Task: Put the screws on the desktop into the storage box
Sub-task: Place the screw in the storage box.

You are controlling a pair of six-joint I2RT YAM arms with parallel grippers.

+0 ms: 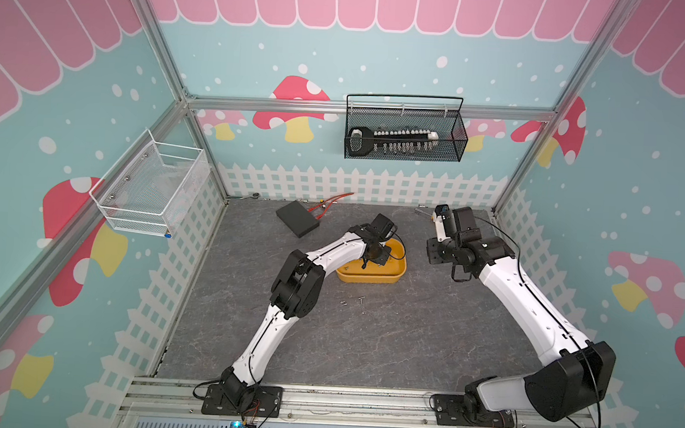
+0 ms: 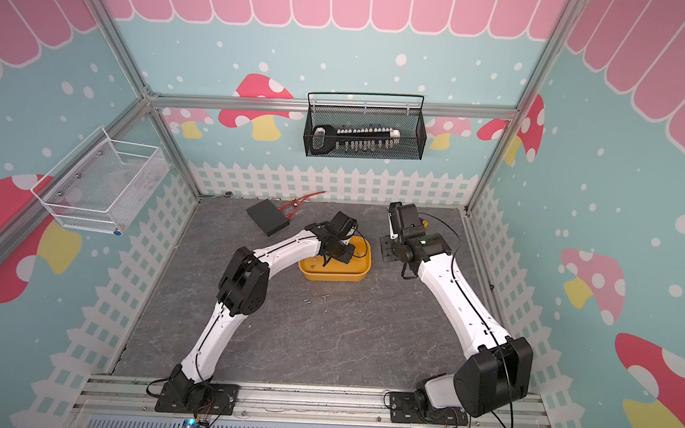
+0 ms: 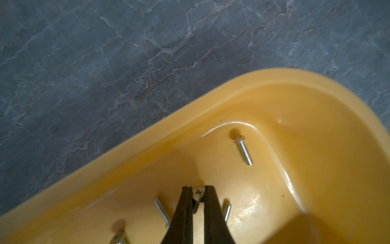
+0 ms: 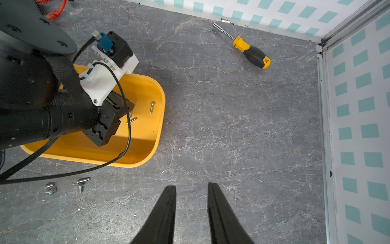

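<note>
The left tool [image 3: 198, 188] is closed tightly on one tiny silver metal screw [image 3: 198, 193], which it holds by the head between its tips, inside the shallow yellow-orange plastic storage box [image 3: 316, 88]. Other screws [image 3: 243, 150] lie in the box around the tips. The right tool [image 4: 191, 187] is partly open and holds nothing. It hangs over the dark grey marbled surface [image 4: 242, 126]. A few loose screws [image 4: 81, 183] lie there beside the box, well apart from this tool.
</note>
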